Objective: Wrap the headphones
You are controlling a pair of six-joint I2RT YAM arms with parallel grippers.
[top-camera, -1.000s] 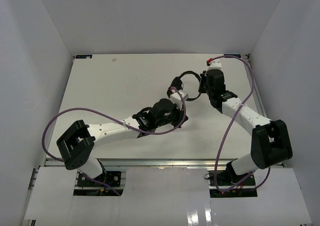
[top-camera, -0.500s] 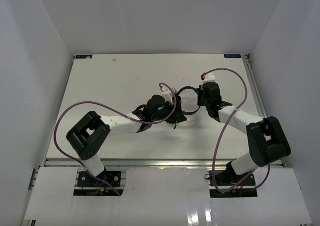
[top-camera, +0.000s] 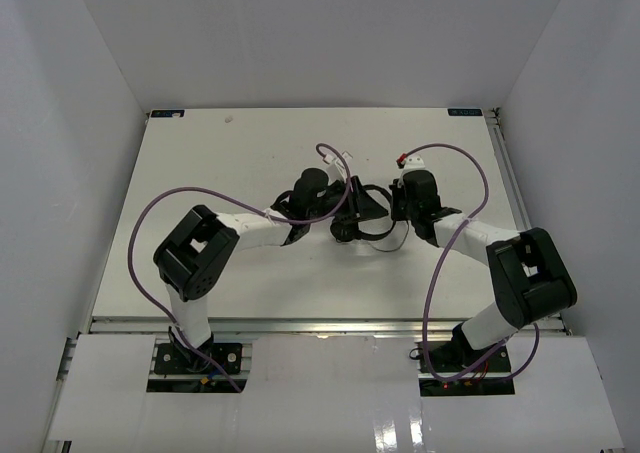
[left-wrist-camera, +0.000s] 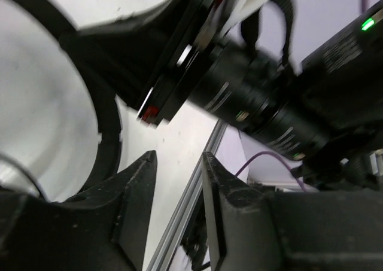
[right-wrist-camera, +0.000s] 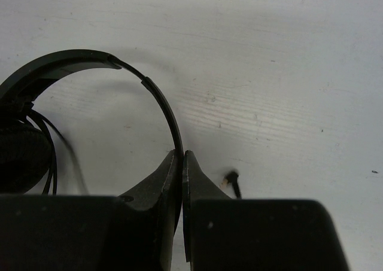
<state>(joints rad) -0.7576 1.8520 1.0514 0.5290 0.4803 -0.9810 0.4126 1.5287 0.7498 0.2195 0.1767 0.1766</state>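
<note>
**Right gripper pinches the headband; left gripper stands parted**

The headphones [top-camera: 368, 216] lie near the middle of the desk [top-camera: 200, 163], between the two arms' wrists. The right gripper [right-wrist-camera: 181, 158] is closed on the headphones' thin headband [right-wrist-camera: 160, 97], which runs down between its fingertips. From that pinch the band arches away to a padded earcup [right-wrist-camera: 18, 154], with the thin black cord [right-wrist-camera: 52, 148] looped beside it. The plug [right-wrist-camera: 232, 177] shows just on the other side of the pinch. The left gripper [left-wrist-camera: 178, 166] sits at the headphones' opposite side from the right one, its fingers [left-wrist-camera: 140, 187] apart with nothing between them, only desk showing through the gap.
</note>
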